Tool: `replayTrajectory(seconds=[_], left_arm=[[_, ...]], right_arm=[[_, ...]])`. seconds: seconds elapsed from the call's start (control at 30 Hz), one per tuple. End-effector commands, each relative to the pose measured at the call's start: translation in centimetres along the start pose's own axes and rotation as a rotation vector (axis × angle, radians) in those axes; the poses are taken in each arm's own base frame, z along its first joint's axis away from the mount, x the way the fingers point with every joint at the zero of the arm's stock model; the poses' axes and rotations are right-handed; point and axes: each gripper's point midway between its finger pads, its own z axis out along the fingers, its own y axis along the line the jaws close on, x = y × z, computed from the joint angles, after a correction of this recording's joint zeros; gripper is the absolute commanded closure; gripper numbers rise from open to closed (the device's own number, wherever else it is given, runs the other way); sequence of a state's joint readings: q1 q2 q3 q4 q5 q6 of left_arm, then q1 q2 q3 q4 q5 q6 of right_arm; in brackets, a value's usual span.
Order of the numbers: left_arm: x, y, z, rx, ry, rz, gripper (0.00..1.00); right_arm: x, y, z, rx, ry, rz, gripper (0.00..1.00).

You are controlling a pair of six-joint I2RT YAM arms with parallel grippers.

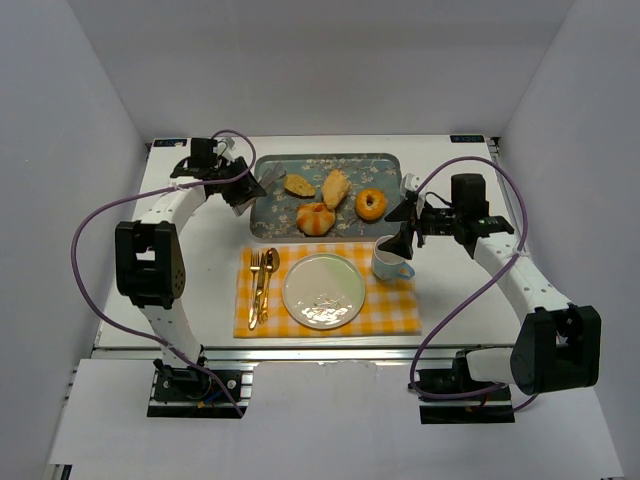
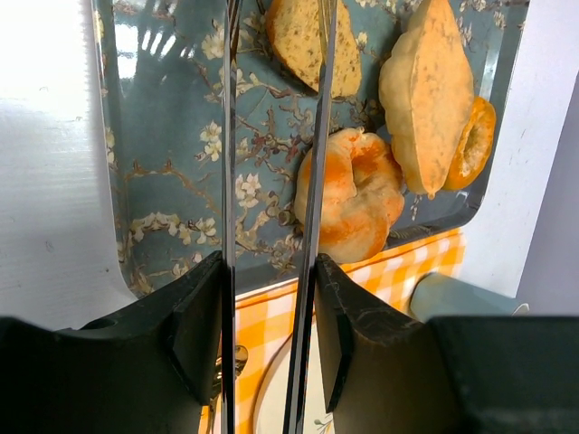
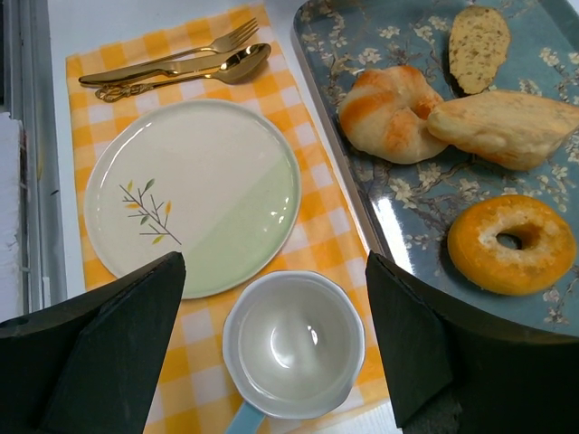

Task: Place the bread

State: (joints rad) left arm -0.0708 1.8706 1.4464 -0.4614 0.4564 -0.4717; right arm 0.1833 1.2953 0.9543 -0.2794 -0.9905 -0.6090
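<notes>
My left gripper (image 2: 269,316) is clamped on the tongs (image 2: 314,181), blades parted; the roll (image 2: 357,194) just right of them looks light and soft, so I'd pinch its middle gently.

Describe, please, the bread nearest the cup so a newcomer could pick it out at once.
Look for the blue floral tray beyond the yellow checked placemat. At its right end lies a golden bagel. It alone has a hole through its middle; the twisted bun, long roll and seeded slice beside it are solid.
</notes>
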Motion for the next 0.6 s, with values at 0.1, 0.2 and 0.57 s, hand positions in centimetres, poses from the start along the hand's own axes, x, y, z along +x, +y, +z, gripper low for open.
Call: replayTrajectory(seconds=[0.1, 0.2, 0.57], left_arm=[[0.3, -0.6, 0.5, 0.036, 0.015, 0.020, 0.48], [0.6, -1.0, 1.1, 0.055, 0.032, 0.023, 0.48], [1.9, -1.4, 1.5, 0.070, 0.059, 0.038, 0.86]], right_arm=[[-0.8, 0.0, -0.4, 0.011, -0.024, -0.034, 0.14], [-0.9, -0.1, -0.5, 0.014, -0.026, -0.036, 0.14], [-1.1, -0.3, -0.6, 0.023, -0.027, -0.038, 0.14]])
